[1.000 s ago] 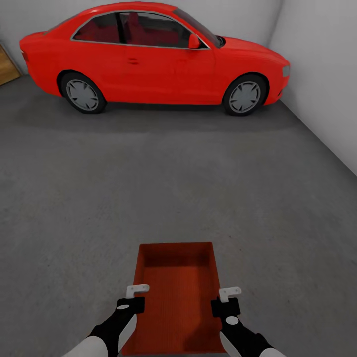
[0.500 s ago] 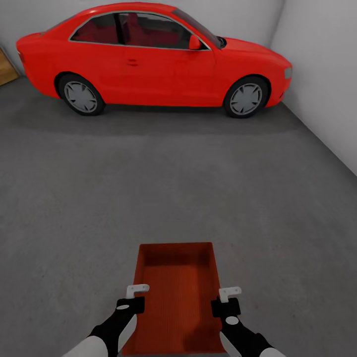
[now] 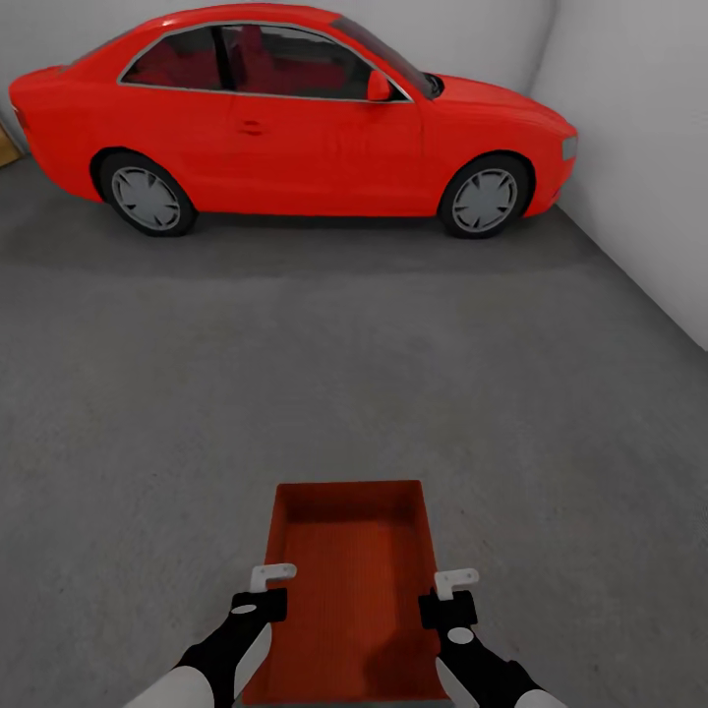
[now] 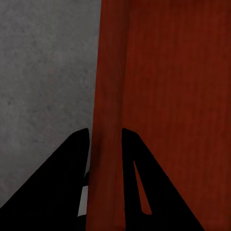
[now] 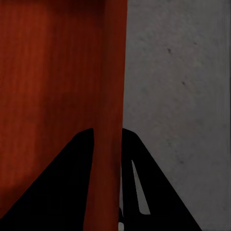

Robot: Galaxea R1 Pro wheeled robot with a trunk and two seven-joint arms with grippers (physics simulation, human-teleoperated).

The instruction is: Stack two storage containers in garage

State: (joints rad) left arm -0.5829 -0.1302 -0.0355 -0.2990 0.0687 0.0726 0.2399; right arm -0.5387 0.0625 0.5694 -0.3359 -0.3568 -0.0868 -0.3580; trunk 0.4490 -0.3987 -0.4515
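Observation:
One red-orange storage container (image 3: 354,580) is held in front of me over the dark grey garage floor (image 3: 344,374), its long side pointing ahead. My left gripper (image 3: 265,595) is shut on its left wall and my right gripper (image 3: 447,600) on its right wall. In the left wrist view the black fingers (image 4: 72,163) straddle the wall (image 4: 110,86), one inside and one outside. The right wrist view has the same clamp, with fingers (image 5: 77,163) on either side of the wall (image 5: 113,72). The container is empty.
A red car (image 3: 295,118) stands side-on across the far end of the garage. A white wall (image 3: 639,147) runs along the right. A sliver of orange-brown wood (image 3: 8,143) is at the far left edge. Open concrete lies between me and the car.
The whole picture has shifted: the car sits further left and slightly larger, so the camera has moved. The container and both grippers keep the same place in the view.

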